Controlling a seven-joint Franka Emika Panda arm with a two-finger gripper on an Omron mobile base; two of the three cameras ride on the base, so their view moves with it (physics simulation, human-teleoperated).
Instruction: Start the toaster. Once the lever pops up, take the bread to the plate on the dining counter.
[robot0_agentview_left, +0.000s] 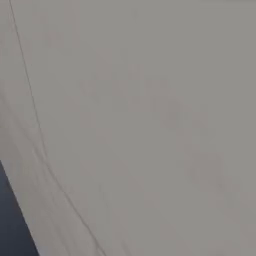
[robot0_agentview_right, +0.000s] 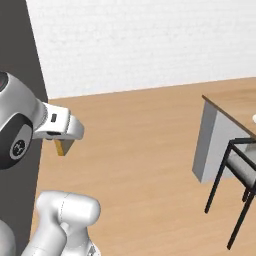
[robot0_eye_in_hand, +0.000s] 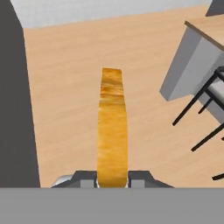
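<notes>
My gripper (robot0_eye_in_hand: 112, 177) is shut on the bread (robot0_eye_in_hand: 112, 131), a tan slice with a darker crust, seen edge-on and sticking out from between the fingers. In the right base view the gripper (robot0_agentview_right: 64, 146) hangs at the left above the wooden floor, with a corner of the bread (robot0_agentview_right: 62, 147) showing under the white hand. The dining counter (robot0_agentview_right: 231, 106), light wood on a grey base, stands to the right, well apart from the hand, and shows as the dining counter (robot0_eye_in_hand: 205, 26) in the hand view too. A white sliver (robot0_agentview_right: 254, 118) lies on its top at the frame edge; I cannot tell whether it is the plate. The toaster is out of view.
A black-framed chair with a grey seat (robot0_agentview_right: 240, 167) stands in front of the counter. A dark grey panel (robot0_agentview_right: 22, 60) rises on the left behind the arm. A white wall (robot0_agentview_right: 150, 40) closes the back. A plain grey surface (robot0_agentview_left: 140, 125) sits close before the left base camera.
</notes>
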